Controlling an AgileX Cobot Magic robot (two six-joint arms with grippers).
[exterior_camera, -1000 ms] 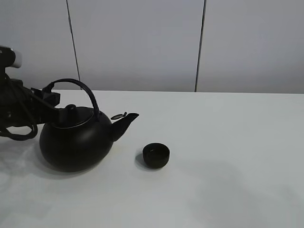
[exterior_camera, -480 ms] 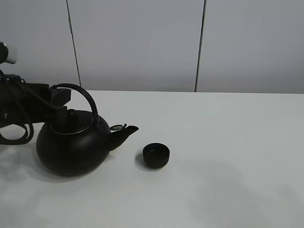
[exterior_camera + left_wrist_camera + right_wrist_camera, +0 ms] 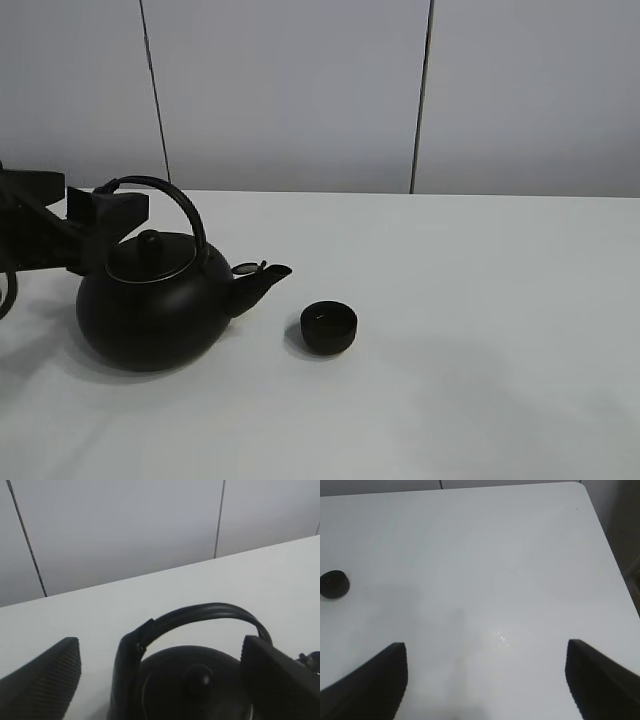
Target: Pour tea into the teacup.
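The big black kettle stands upright on the white table, its spout pointing right at the teacup, a tiny black bowl a short gap away. My left gripper is open just left of the kettle's arched handle. In the left wrist view its fingers stand wide apart, with the handle and lid knob between and beyond them, untouched. My right gripper is open and empty above bare table, with the teacup far off to one side. No tea shows.
A grey panelled wall stands behind the table. The table's corner and edge show in the right wrist view. The right arm is out of the exterior view.
The kettle went from tilted and raised to standing flat on the table. My left gripper then let go of the handle and drew back to the left.
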